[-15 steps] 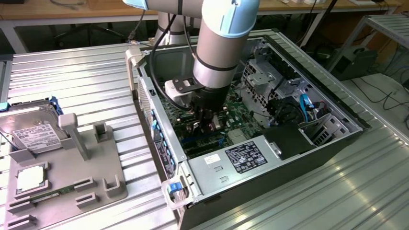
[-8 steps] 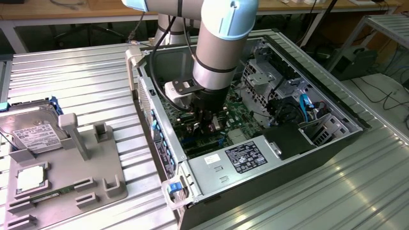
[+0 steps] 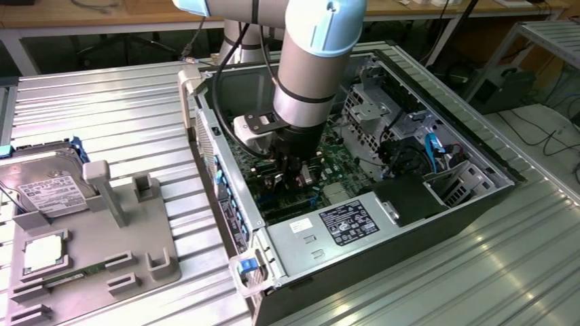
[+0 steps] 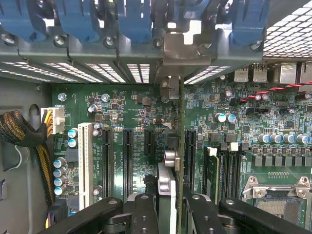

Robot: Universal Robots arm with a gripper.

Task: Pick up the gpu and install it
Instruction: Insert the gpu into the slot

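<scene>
The hand [image 4: 170, 207] is clenched on the gpu [image 4: 181, 146], its black fingers [image 4: 144, 214] pressing either side of the card, which the wrist view sees edge-on, standing upright above the motherboard [image 4: 126, 117] with its silver bracket [image 4: 183, 48] reaching up to the rear slot openings under the blue retention clips [image 4: 134, 19]. In the exterior view the hand [image 3: 295, 178] is sunk deep in the open computer case [image 3: 471, 170], with the power supply [image 3: 344, 224] at about five o'clock from it and the drive cage [image 3: 371, 109] at about two o'clock. The card's lower edge seems to sit in line with one of the black expansion slots [image 4: 189, 153], though whether it is fully seated I cannot tell. Risks from here, as I judge them: a slight tilt or sideways offset could drive the edge connector onto the slot wall or neighbouring capacitors [image 4: 224, 117]; the bracket could catch on the rear frame instead of sliding into its opening. Outside the case, at nine o'clock on the metal counter [image 3: 109, 109], a grey fixture [image 3: 100, 238] carries a hard drive [image 3: 45, 190].
</scene>
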